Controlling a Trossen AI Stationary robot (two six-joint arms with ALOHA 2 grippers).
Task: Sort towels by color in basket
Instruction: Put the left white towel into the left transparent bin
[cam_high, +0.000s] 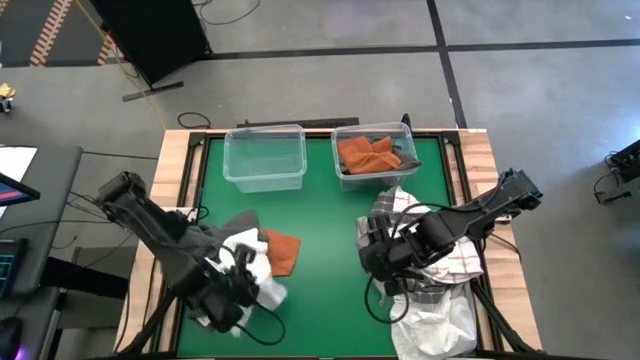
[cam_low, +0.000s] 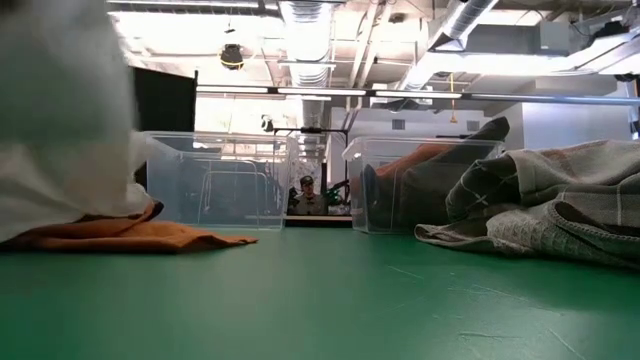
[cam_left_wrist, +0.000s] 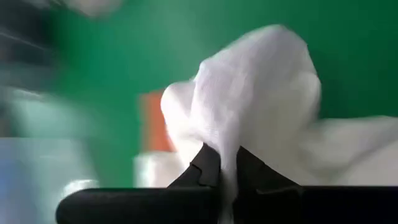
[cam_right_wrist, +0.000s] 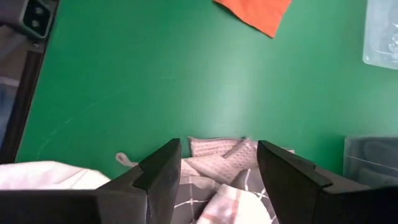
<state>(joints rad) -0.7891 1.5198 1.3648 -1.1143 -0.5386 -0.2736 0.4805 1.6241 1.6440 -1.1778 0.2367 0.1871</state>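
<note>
My left gripper (cam_high: 238, 278) is near the table's near left corner, shut on a white towel (cam_high: 252, 250). Beside that towel an orange towel (cam_high: 284, 250) lies flat on the green table, with a dark grey towel (cam_high: 236, 224) just beyond it. My right gripper (cam_right_wrist: 219, 163) is open and stands over the left edge of a white-and-grey checked towel (cam_high: 448, 258) on the table's right side. Another white towel (cam_high: 437, 318) lies crumpled at the near right edge. Orange and dark grey towels (cam_high: 372, 154) lie in the right bin. My left gripper pinches a bunched fold of the white towel (cam_left_wrist: 229, 144) between its two shut fingers (cam_left_wrist: 205, 167). The cloth billows out beyond the fingertips. In the low view the towel (cam_low: 60, 130) hangs down, and its lower part meets the orange towel (cam_low: 140, 233).
Two clear plastic bins stand at the far edge: the left one (cam_high: 265, 158) holds nothing, the right one (cam_high: 350, 180) holds towels. Bare green table (cam_high: 325, 290) lies between the arms. Wooden rails (cam_high: 172, 165) border the table. A person (cam_low: 306, 194) shows far behind the table.
</note>
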